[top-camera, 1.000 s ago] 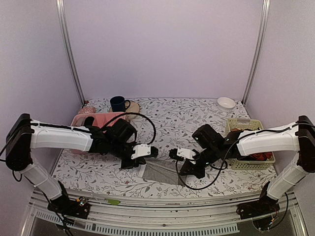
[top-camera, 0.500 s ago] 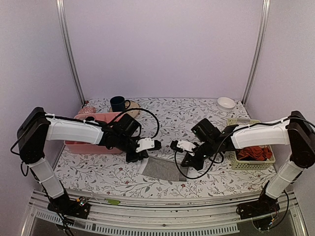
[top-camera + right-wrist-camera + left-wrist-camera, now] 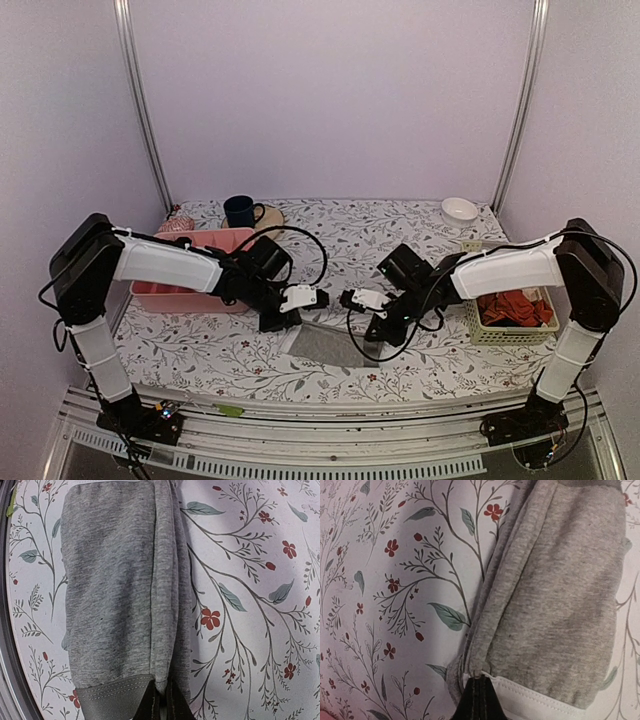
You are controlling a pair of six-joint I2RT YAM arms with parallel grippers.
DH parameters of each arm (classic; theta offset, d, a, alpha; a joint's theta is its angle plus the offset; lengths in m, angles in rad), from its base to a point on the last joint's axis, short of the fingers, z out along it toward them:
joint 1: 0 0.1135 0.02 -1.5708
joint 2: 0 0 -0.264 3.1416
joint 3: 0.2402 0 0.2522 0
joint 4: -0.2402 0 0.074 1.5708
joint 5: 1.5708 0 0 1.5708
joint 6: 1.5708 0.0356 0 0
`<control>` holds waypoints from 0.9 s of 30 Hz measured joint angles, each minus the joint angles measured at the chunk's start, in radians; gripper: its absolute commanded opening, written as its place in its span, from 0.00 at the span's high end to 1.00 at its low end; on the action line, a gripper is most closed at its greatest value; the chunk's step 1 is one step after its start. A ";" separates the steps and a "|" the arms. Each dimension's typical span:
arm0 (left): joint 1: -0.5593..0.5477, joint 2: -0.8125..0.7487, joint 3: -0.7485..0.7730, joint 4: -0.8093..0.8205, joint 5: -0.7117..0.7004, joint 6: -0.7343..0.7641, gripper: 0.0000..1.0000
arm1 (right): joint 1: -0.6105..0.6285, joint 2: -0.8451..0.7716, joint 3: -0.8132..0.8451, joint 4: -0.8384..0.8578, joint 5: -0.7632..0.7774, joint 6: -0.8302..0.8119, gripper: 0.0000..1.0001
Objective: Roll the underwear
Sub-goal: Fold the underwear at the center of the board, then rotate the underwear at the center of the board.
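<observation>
The underwear [image 3: 326, 345] lies flat as a grey folded strip on the flowered tablecloth near the front middle. My left gripper [image 3: 290, 322] holds its left end. In the left wrist view this gripper [image 3: 480, 700] is shut on the folded edge of the underwear [image 3: 560, 595], beside the pale hem trim [image 3: 540, 702]. My right gripper [image 3: 375, 333] holds the right end. In the right wrist view it [image 3: 162, 705] is shut on a fold of the underwear [image 3: 115, 590], next to the darker waistband [image 3: 107, 697].
A pink tray [image 3: 190, 240] stands at the left behind my left arm. A dark blue mug [image 3: 240, 211] is at the back left and a white bowl [image 3: 459, 210] at the back right. A pale basket [image 3: 480, 335] with orange-red garments [image 3: 515, 308] stands at the right.
Both arms have reached farther out over the table, and both grippers have shifted a little away from the near edge, still shut on the ends of the underwear.
</observation>
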 measured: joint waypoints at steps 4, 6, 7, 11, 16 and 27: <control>0.002 -0.003 0.001 -0.001 -0.010 -0.017 0.77 | -0.002 -0.005 0.006 -0.011 0.012 0.013 0.70; 0.006 -0.013 0.002 -0.003 -0.014 -0.031 0.72 | -0.008 -0.020 0.006 -0.025 0.017 0.024 0.63; 0.010 -0.024 0.002 -0.006 -0.016 -0.041 0.70 | -0.012 -0.029 0.006 -0.032 0.017 0.032 0.60; 0.024 -0.095 0.002 -0.014 -0.028 -0.076 0.65 | -0.031 -0.091 0.018 -0.056 0.017 0.065 0.55; 0.030 -0.200 -0.009 -0.002 -0.059 -0.142 0.46 | -0.053 -0.118 0.056 -0.062 -0.006 0.110 0.52; 0.042 -0.618 -0.253 0.293 -0.210 -0.410 0.04 | -0.057 -0.030 0.089 -0.117 -0.125 0.152 0.57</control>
